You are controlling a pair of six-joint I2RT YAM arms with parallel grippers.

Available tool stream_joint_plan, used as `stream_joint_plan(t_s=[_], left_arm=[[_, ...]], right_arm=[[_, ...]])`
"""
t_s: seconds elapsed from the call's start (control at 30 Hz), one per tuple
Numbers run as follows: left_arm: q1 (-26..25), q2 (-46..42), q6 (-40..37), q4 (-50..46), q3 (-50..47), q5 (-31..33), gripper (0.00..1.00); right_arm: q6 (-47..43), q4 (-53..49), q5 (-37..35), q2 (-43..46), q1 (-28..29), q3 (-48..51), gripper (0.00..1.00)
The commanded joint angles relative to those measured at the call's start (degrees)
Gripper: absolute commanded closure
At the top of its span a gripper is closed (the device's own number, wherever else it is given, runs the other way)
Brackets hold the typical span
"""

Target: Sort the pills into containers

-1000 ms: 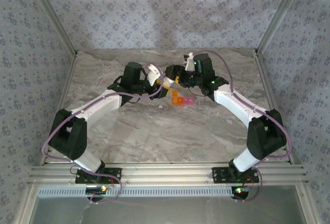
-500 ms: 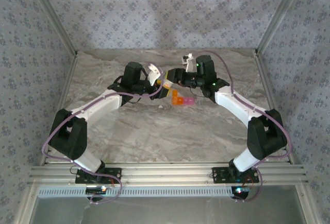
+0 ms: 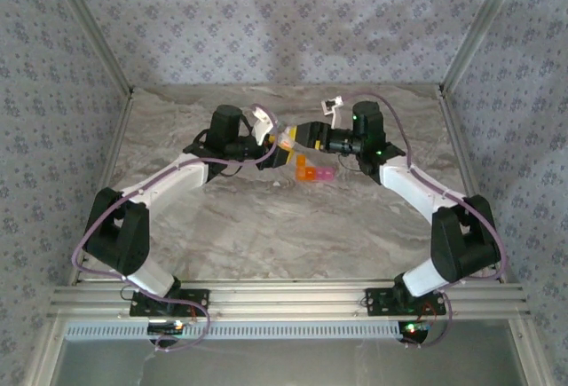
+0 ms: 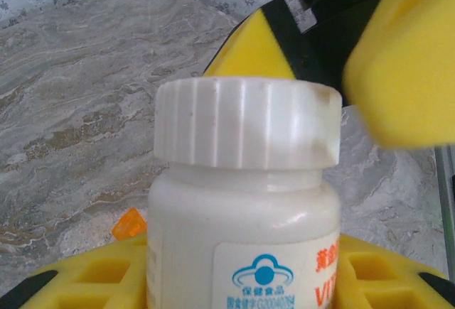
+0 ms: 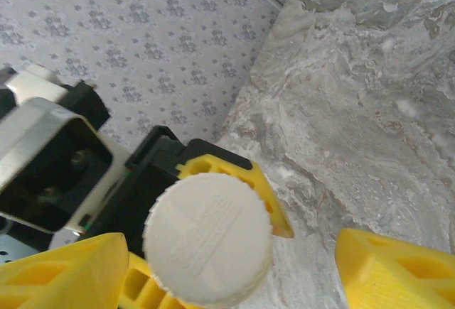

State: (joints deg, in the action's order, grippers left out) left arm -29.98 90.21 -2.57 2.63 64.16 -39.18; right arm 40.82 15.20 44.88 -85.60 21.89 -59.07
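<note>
The right gripper (image 5: 227,266) stands open, fingers either side of the cap (image 5: 208,238), which faces it end-on and sits nearer one finger. The left gripper (image 4: 234,284) is closed on the bottle (image 4: 242,231), whose long axis runs straight from one gripper toward the other. The containers (image 3: 312,173) lie on the worktop (image 3: 266,226) just below both grippers, on the arm-base side.

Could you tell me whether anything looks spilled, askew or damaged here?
Nothing stands out. The left gripper holds the white bottle, its cap on; the right gripper has its jaws open either side of the cap. The containers sit on the table; I see no spill.
</note>
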Motion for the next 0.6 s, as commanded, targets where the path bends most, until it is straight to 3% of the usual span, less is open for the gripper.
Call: stream_joint_plan(t_s=[0.0,0.23,0.57], left_arm=[[0.3,-0.8,-1.9,0.3,1.9,-0.1,1.00],[0.1,-0.8,-3.2,-1.0,1.8,0.8,1.00],[-0.3,-0.6,-3.3,-1.0,1.9,0.9,1.00]], right_arm=[[3.2,2.2,0.6,2.3,-0.6,0.7,0.22],[5.9,-2.3,-5.8,1.8,-0.5,-1.4,0.22],[4.8,-6.9,-7.6,-0.9,1.2,-5.6,0.22]])
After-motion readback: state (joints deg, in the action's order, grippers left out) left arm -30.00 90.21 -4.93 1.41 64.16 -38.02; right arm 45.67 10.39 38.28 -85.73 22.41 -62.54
